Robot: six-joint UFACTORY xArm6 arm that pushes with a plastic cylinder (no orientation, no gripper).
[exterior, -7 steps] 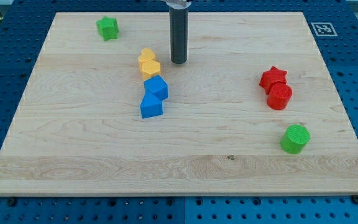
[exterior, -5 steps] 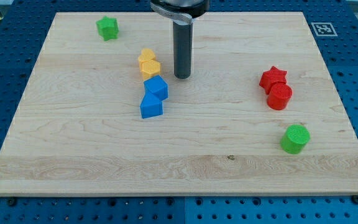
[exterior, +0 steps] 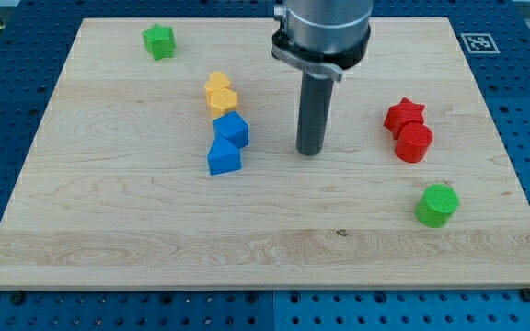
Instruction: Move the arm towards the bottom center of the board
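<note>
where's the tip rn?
My tip is near the board's middle, between the blue blocks on the view's left and the red cylinder on the right, touching neither.

Showing a grey metal collar above a straight dark rod, ending in my tip [exterior: 310,152], blunt and round.

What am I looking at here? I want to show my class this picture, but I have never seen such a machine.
It is a robot arm ending in a straight dark rod, holding nothing. The one camera looks down at a wooden board. The tip rests on bare wood between the blue blocks and the red ones, touching none. On the board lie a green star, two yellow blocks, two blue blocks, a red star, a red cylinder and a green cylinder.
</note>
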